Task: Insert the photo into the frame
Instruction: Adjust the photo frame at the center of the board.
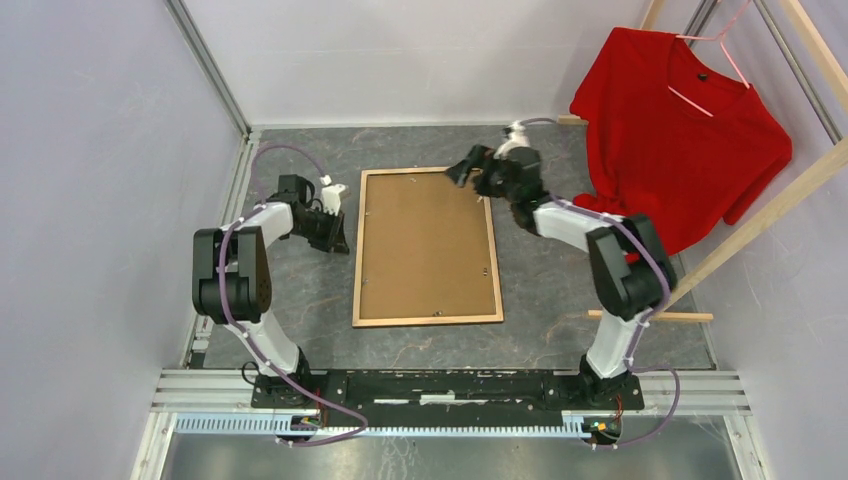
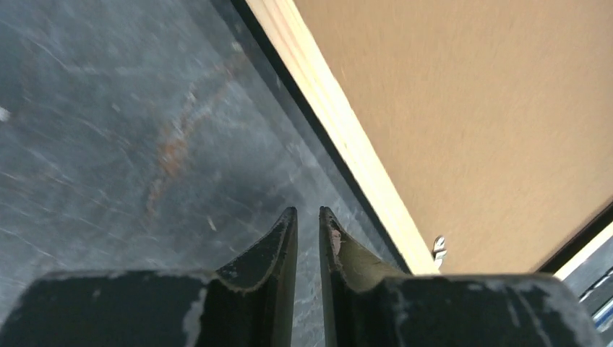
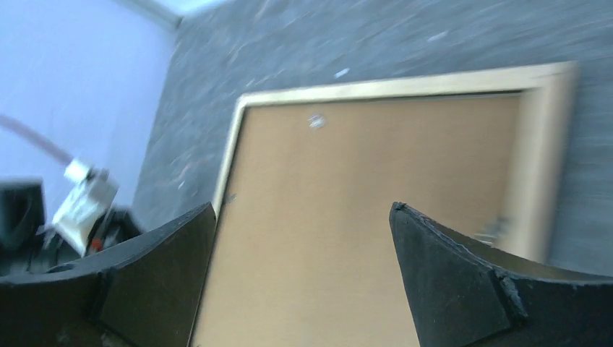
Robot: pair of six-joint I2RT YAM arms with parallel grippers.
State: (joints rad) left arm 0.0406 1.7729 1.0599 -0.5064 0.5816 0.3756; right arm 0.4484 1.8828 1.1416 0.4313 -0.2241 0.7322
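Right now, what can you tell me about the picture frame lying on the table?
The frame lies flat on the grey table, back up. Its thin rails look like pale wood with a black edge. A brown board fills it, with small metal clips at the rim. Nothing grips it: the left gripper is beside its left rail, the open right gripper over its far right corner.

On my feed a red T-shirt [image 1: 680, 150] hangs on a pink hanger [image 1: 715, 62] from a light wooden rack [image 1: 770, 205], out beyond the right claw [image 1: 462, 168] on its outer side. A plain brown backing board [image 1: 425, 245] lies flat on the dark grey marbled table [image 1: 545, 300], between the right claw and the left claw [image 1: 335, 235]. Its far edge sits just below the right claw.
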